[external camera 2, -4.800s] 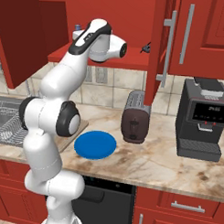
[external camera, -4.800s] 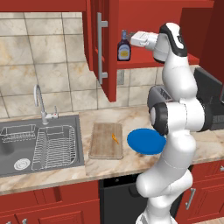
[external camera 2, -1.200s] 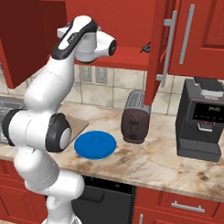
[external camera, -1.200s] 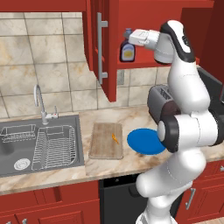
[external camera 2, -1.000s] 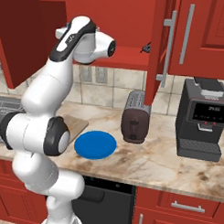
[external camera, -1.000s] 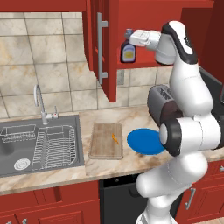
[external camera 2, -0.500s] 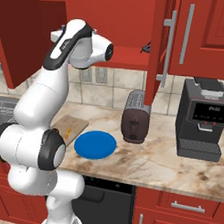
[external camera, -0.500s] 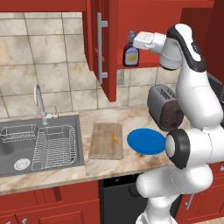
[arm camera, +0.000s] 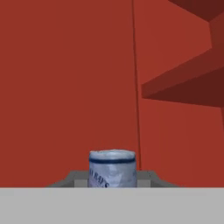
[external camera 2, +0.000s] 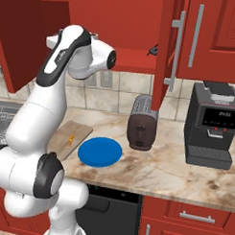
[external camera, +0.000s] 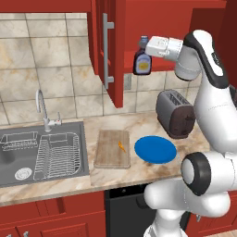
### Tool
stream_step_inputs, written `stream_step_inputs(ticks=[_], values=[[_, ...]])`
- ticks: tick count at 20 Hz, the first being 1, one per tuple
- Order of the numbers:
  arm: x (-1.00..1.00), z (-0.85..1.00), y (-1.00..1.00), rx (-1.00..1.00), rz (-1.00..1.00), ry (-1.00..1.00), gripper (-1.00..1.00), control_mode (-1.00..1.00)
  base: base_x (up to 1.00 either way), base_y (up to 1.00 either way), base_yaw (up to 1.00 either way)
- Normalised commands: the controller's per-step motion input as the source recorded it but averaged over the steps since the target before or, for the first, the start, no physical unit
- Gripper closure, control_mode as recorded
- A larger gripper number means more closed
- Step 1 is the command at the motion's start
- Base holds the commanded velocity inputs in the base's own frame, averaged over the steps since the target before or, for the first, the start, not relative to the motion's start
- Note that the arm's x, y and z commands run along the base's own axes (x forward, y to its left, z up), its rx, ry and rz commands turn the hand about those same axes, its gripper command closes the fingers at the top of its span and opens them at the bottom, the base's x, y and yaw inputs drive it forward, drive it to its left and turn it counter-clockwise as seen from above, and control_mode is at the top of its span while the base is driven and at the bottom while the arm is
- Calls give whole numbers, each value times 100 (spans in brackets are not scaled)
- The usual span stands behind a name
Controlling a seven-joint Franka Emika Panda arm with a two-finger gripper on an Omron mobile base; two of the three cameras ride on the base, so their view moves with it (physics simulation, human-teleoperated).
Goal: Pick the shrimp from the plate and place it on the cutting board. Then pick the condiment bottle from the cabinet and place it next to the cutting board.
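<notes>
Shrimp (external camera: 121,147) is on the board (external camera: 112,148), far below the claw and to its left in the left base view, so part 1 looks done. Plate (external camera: 155,149) is bare, also far below the claw, just right of the board.

Part 2 is underway. Claw (external camera: 147,46) is up at cabinet (external camera: 109,51) height, clamped on the bottle (external camera: 142,58) near its neck/cap (fingers themselves are hard to make out in the base views, but the bottle hangs right at the claw tip with nothing under it). Hand view backs this: bottle top sits dead centre between the tips at the bottom edge, w/ red cabinet interior beyond it. Bottle is upright, label facing out.

Bottle seems clear of the shelf, hanging in front of the open cabinet, just right of the door handle (external camera: 107,51). So the grab is done and it looks like extraction is done or nearly so; can't tell exactly how far out of the opening it is.

Left to do: carry bottle down to the counter, set it upright next to the board, release. Free counter around the board is tight: sink (external camera: 41,152) on one side, plate on the other (toaster (external camera: 175,113) is further right, below the claw), so pick the spot w/ care.
</notes>
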Motion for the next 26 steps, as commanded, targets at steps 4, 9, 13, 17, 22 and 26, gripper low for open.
stream_step_inputs(ticks=[4,9,13,17,22,26], values=[[-50,-4,0,0,0,0,100,-100,0,0,0],[-51,-17,0,0,0,0,100,-100,0,0,0],[-46,-43,0,0,0,0,100,-100,0,0,0],[-41,-53,0,0,0,0,100,-100,0,0,0],[-39,-43,0,0,0,0,100,-100,0,0,0],[-38,-36,0,0,0,0,100,-100,0,0,0]])
